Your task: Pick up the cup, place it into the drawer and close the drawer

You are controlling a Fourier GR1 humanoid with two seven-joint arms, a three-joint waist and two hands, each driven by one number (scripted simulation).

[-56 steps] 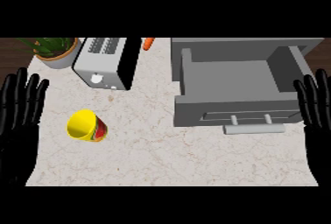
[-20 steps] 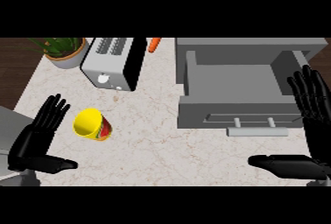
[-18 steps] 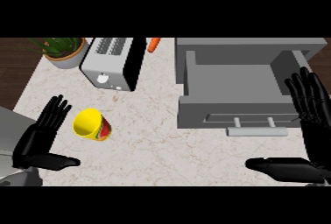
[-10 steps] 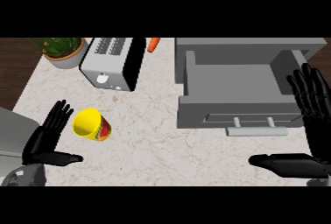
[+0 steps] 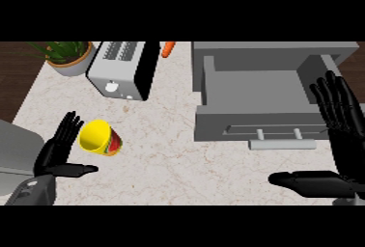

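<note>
The left hand (image 5: 54, 155) stood just beside the cup (image 5: 100, 138), on its left, fingers straight and close together, thumb stuck out along the counter (image 5: 178, 161); nothing was gripped yet, and I couldn't tell whether the fingertips brushed the rim or fell just short; the cup looked upright, its yellow mouth facing up, a red and green band round its lower body; well off to the right the drawer (image 5: 257, 120) sat pulled open, a plain grey box with flat walls, a bare floor and a pale bar handle (image 5: 281, 144) across its front; the right hand (image 5: 345, 137) stood upright past the drawer's right side, fingers straight and slightly fanned, thumb pointing left, holding nothing; to take the cup well, I'd say, the left hand wanted to slide in until palm met the smooth round wall, then curl fingers and thumb around it, because a glossy cylinder standing up would likely tip over from a sideways nudge; the counter was pale speckled stone, hard and slick by the look of it, so no help there; a boxy silver toaster (image 5: 121, 67), a potted plant (image 5: 68, 57) and a carrot (image 5: 167, 48) lined the back edge, well clear of the path to the drawer.
</note>
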